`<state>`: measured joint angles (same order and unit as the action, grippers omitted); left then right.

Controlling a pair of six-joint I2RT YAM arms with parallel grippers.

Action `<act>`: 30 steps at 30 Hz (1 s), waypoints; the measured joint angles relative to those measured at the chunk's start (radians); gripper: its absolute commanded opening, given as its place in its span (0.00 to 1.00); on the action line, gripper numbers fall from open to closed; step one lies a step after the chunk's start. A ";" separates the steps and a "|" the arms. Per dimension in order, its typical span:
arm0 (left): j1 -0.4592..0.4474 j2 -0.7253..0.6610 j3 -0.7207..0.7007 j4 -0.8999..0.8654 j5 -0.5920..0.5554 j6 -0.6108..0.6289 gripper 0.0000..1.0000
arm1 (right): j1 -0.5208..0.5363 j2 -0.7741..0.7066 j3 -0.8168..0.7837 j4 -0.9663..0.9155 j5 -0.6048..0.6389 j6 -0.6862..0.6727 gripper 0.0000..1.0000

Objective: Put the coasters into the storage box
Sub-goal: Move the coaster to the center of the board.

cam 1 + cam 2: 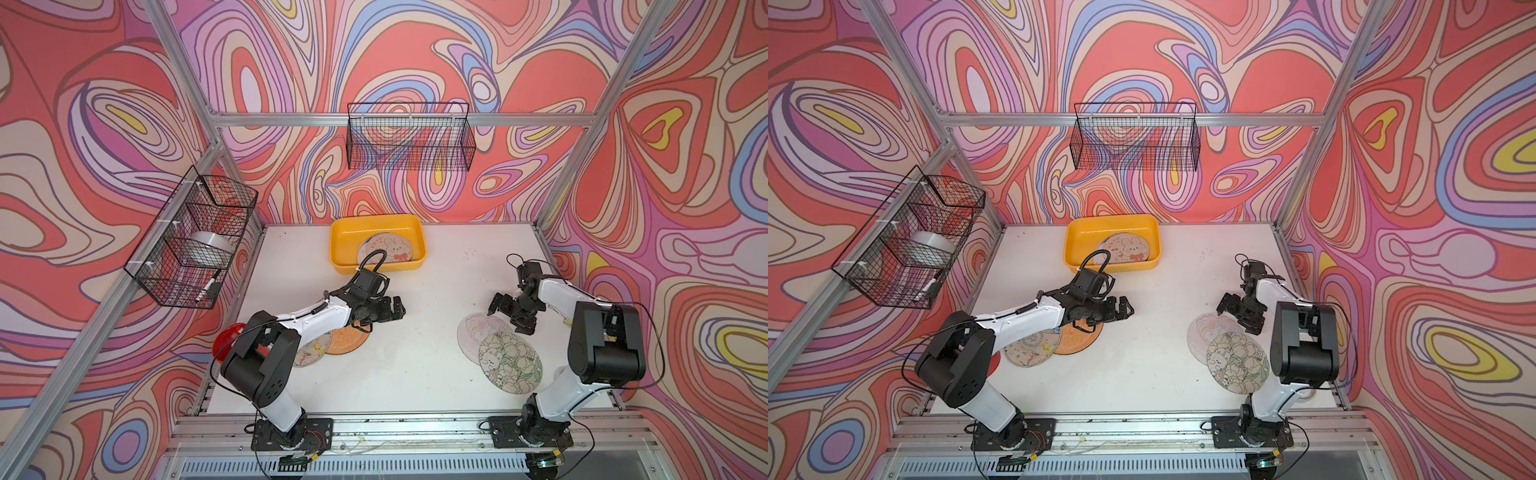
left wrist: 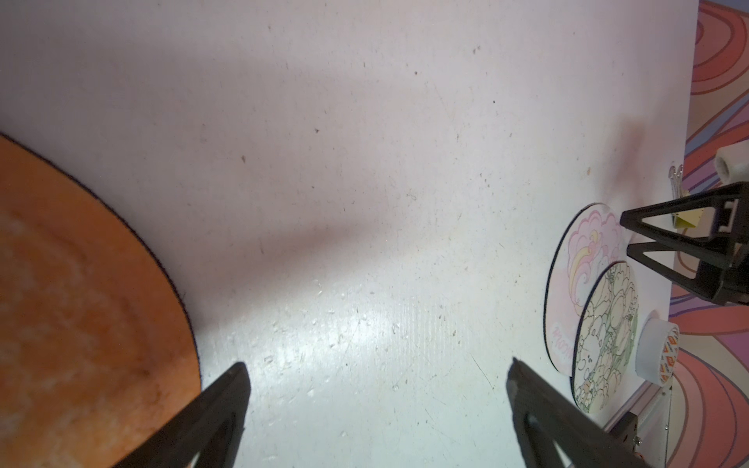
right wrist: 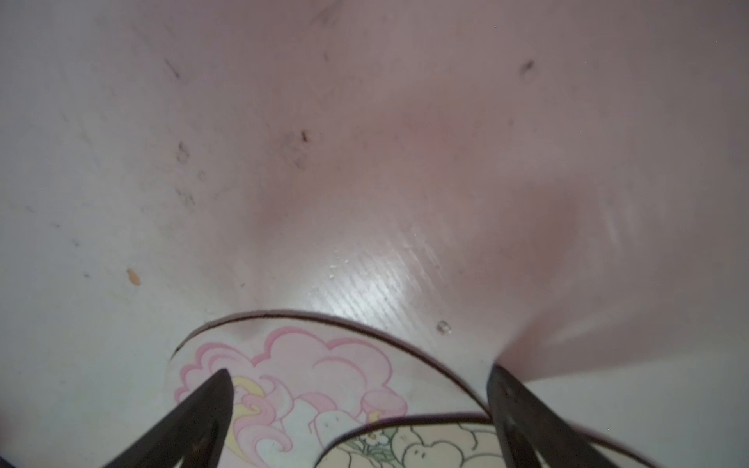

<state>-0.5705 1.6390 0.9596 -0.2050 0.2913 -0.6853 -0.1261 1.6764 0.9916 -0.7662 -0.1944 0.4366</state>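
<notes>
Coasters [image 1: 510,360] lie in pairs on the table [image 1: 415,374] near your left gripper [image 1: 397,308] and right gripper [image 1: 503,311], both spread and empty; others rest inside the storage box [image 1: 348,245]

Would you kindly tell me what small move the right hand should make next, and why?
Probably lower the right hand slightly and close on the rim of the round pink cloud-print coaster. Its jaws stand open over that rim, the coaster lies on the white table outside the yellow plastic storage box, and the green floral coaster overlaps only its other side.
</notes>
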 measured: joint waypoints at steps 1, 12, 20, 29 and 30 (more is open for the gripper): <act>0.000 0.000 0.000 0.000 0.000 0.000 1.00 | 0.000 -0.008 -0.009 0.007 -0.013 0.004 0.99; 0.000 0.021 0.016 0.000 -0.005 0.000 1.00 | 0.150 -0.021 -0.029 0.094 -0.104 0.122 0.98; 0.000 0.021 0.020 0.000 -0.015 0.000 1.00 | 0.343 0.033 0.020 0.182 -0.143 0.233 0.98; 0.000 0.021 0.023 0.000 -0.019 0.000 1.00 | 0.458 0.045 0.088 0.124 -0.095 0.246 0.98; 0.000 0.021 0.023 -0.001 -0.018 0.000 1.00 | 0.454 0.026 0.088 0.095 -0.066 0.246 0.98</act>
<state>-0.5705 1.6596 0.9829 -0.2058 0.2729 -0.6849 0.3279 1.7020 1.0798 -0.6716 -0.2600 0.6823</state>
